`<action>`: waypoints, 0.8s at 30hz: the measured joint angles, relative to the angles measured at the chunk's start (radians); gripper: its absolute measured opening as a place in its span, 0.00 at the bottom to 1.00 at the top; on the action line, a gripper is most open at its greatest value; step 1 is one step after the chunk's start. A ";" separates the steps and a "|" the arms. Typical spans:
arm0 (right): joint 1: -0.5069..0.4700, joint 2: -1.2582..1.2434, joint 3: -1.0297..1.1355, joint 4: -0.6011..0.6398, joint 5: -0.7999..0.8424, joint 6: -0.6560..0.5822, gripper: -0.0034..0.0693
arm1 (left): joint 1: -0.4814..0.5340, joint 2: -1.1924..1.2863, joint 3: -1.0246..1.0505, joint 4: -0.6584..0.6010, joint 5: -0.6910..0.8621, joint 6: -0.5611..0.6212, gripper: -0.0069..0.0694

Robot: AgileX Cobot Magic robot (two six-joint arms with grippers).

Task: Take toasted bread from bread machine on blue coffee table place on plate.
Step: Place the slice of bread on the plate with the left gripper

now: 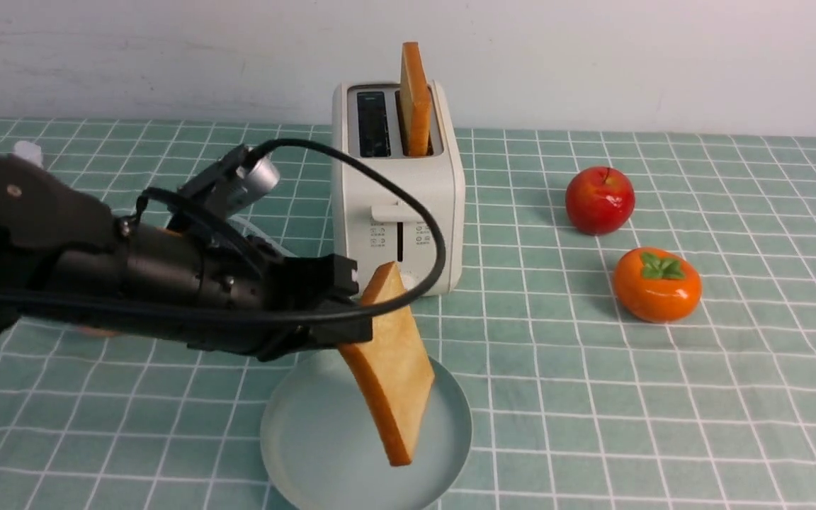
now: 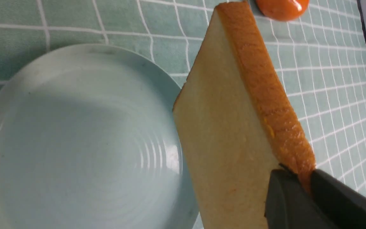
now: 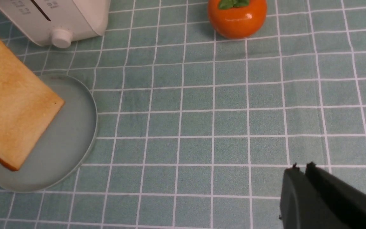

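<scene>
**One toasted bread slice (image 1: pixel 390 368) hangs over the plate (image 1: pixel 309 439)**

Your left gripper (image 1: pixel 362 312) is clamped on its upper corner, so it dangles tilted, ready to lay flat. Behind the plate, a second slice (image 1: pixel 415 99) stands in the bread machine (image 1: pixel 408 191). Your right gripper (image 3: pixel 302 171), jaws together and empty, hovers well apart from the plate.

My front camera faces forward across the desk (image 1: pixel 734 425). My left wrist camera looks down, close over the plate (image 2: pixel 75 143); my right wrist camera, farther back, shares that plate.
</scene>
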 joint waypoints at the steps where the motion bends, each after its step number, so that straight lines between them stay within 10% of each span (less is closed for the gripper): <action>1: 0.000 0.000 0.000 0.000 0.000 0.000 0.09 | 0.000 0.005 0.009 -0.020 -0.017 0.007 0.15; 11: 0.000 0.000 0.000 0.041 0.003 0.000 0.09 | 0.000 0.102 0.022 -0.017 -0.023 -0.013 0.25; 18: 0.000 0.031 -0.014 0.126 0.063 0.014 0.12 | 0.000 0.110 0.024 0.277 -0.011 -0.178 0.52; 24: 0.000 0.161 -0.105 0.210 0.120 -0.011 0.23 | 0.000 0.078 0.025 0.584 0.046 -0.433 0.50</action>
